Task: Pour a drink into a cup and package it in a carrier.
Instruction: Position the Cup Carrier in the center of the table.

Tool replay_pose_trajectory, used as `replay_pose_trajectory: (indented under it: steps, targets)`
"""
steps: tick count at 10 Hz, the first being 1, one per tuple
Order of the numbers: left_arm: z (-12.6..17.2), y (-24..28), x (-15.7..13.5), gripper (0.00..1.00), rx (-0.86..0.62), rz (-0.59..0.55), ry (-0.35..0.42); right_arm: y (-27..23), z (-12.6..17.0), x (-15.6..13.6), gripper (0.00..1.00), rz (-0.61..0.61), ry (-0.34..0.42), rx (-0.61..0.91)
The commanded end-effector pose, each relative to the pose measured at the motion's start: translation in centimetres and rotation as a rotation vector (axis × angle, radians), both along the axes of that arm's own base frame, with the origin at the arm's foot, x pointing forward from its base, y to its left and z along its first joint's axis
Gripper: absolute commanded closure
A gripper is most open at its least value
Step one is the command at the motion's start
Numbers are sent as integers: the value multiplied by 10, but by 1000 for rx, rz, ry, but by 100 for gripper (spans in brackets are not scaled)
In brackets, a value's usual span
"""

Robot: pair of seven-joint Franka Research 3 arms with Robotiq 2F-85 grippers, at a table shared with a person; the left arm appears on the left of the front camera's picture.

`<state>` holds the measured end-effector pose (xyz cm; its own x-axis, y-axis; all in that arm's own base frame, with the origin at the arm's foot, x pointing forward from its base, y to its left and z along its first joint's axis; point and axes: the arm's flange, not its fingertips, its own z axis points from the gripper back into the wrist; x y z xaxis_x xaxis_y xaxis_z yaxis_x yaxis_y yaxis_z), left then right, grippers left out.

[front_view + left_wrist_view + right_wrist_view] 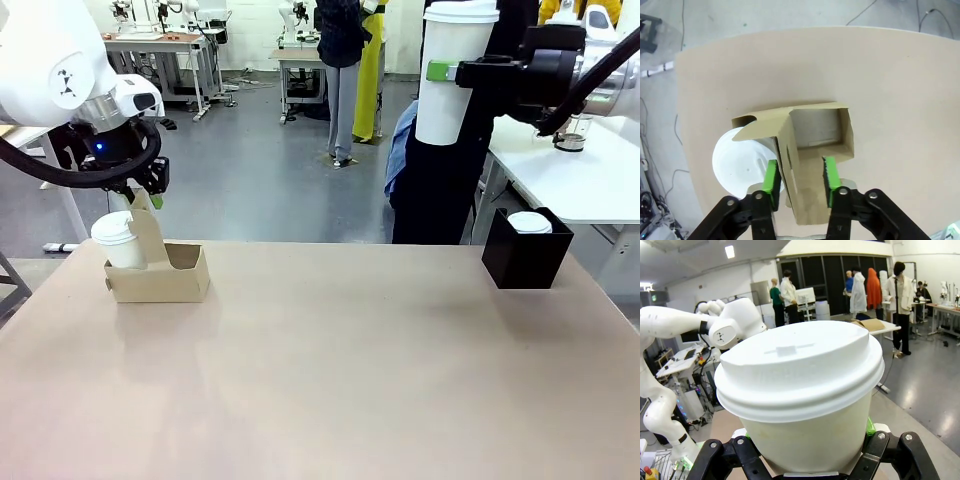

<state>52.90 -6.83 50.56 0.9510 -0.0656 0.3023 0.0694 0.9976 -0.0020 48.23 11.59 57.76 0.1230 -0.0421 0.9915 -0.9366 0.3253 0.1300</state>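
Tabletop, front view: we log a tan table (330, 400) nearest us.
Carrier, front view: low brown cardboard carrier (160, 280) at the table's left. A short white lidded cup (118, 240) fills its left slot and the right slot is free.
Left gripper, front view: left gripper (145, 195) straddles the top of the upright handle panel.
Right gripper, front view: right gripper (450, 72) is clamped on the tall white tapered paper cup (455, 105). The cup is lidded, upright and held high at far right.
Box, front view: black square box (527, 262) at the table's right, with another white lid inside.
Left wrist view: jaws apart, green pads (772, 177) on either side of the handle panel.
Right wrist view: the cup is seated between the fingers and no drink is visible.
Relation, our judgement: the free slot lies well left of and below the cup. The cup's long axis is vertical, and the right arm carries it.
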Motion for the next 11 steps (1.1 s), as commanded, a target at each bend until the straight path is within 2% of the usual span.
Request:
replay_pose_trajectory:
  steps: [1,2,6,7,8,10,11]
  targets:
    - [-3,0,3,96,28,19,5,2,5,1,19,-12,-22,2]
    - [-3,0,3,100,34,23,7,2,5,1,19,-12,-22,2]
    - [-9,-1,1,100,54,33,6,2,5,1,19,-12,-22,2]
    - [-10,-2,2,100,4,7,72,2,5,1,19,-12,-22,2]
    - [-6,1,2,100,27,6,9,2,5,1,19,-12,-22,2]
    - [-8,0,0,98,26,5,23,2,5,1,19,-12,-22,2]
    - [5,-3,-11,98,-26,0,-30,2,5,1,19,-12,-22,2]
